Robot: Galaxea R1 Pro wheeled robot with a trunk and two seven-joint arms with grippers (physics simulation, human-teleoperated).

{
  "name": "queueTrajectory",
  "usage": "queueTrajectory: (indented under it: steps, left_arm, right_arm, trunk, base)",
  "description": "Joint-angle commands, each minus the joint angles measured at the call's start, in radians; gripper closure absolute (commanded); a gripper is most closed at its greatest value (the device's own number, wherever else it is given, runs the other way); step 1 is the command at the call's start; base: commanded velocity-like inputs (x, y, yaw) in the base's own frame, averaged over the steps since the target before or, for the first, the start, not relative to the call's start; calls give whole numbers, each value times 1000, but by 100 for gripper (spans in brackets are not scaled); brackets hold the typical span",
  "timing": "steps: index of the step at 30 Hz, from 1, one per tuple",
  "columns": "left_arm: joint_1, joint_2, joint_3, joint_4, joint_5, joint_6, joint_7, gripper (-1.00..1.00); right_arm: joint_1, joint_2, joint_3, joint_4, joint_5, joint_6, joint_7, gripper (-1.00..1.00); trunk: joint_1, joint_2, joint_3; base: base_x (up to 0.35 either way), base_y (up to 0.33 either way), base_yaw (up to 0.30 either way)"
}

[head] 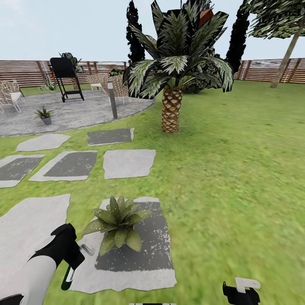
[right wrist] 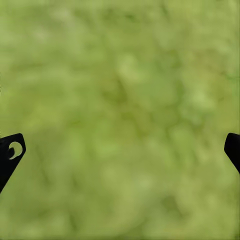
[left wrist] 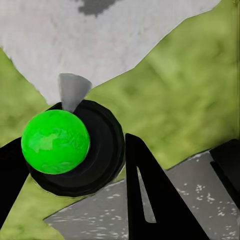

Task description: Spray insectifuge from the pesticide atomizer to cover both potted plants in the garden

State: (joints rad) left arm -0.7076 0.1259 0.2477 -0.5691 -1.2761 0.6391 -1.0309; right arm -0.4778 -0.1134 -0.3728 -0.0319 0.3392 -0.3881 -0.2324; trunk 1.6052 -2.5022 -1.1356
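My left gripper (head: 72, 258) is shut on the pesticide atomizer (head: 67, 276) at the lower left, low over a stepping stone. In the left wrist view the atomizer (left wrist: 75, 150) appears end-on as a black round body with a green tip and a grey nozzle, black fingers (left wrist: 150, 200) beside it. One potted plant (head: 116, 224), a rosette of broad green leaves, sits on the dark stone just right of that gripper. A second small potted plant (head: 45, 115) in a grey pot stands far off on the patio. My right gripper (right wrist: 120, 150) is open over bare grass, and also shows at the lower right (head: 241, 291).
Grey stepping stones (head: 127, 163) lie across the lawn ahead. A big palm (head: 171, 108) stands mid-lawn. The round patio (head: 76, 112) holds a grey post (head: 112, 99), a black grill (head: 67, 78) and wicker chairs (head: 9, 95). A brown slatted fence (head: 262, 67) closes the back.
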Motion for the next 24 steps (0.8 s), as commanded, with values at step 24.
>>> queueTrajectory:
  steps: [24]
  left_arm:
    - [0, -23, 10, -6, 14, 7, 97, 100]
  right_arm:
    - [-1, 3, -6, 3, 11, -3, -5, -100]
  trunk:
    - [0, 0, -1]
  base:
    - [1, -28, 114]
